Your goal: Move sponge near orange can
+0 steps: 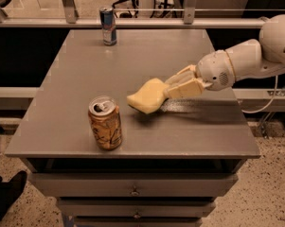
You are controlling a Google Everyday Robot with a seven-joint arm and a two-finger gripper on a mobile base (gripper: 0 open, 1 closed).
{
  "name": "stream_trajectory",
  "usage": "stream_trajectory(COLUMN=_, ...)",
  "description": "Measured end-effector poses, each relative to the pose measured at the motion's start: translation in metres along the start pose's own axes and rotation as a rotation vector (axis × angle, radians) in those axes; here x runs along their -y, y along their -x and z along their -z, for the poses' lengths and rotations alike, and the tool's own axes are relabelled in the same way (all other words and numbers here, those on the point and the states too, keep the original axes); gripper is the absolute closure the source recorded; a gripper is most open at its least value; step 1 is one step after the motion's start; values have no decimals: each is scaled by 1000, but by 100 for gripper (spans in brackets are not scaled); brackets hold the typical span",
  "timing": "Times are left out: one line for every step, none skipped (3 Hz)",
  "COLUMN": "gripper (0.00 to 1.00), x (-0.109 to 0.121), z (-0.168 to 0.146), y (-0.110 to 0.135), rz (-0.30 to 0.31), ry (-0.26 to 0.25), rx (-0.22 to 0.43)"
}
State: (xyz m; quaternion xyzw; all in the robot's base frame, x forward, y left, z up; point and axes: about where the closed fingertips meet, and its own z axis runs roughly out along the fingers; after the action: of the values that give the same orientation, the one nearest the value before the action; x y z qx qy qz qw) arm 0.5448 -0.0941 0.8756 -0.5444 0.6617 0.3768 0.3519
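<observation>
The pale yellow sponge (147, 96) hangs just above the grey table top (85, 70), right of centre. My gripper (173, 88) reaches in from the right and is shut on the sponge's right end. The orange can (105, 123) stands upright near the table's front edge, a short way left and in front of the sponge, apart from it.
A slim blue-and-silver can (108, 25) stands at the table's back edge, left of centre. My white arm (246, 60) spans the table's right side. Drawers (132, 188) sit under the table front. A dark object (2, 193) lies on the floor at lower left.
</observation>
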Motion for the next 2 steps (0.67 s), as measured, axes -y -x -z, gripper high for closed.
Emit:
stream_trajectory(gripper=98, x=-23, z=-19, y=-9, rz=-33, ry=39, rx=29)
stream_trajectory(gripper=75, x=-31, z=-31, y=-14, rz=-51, ry=58, rx=43)
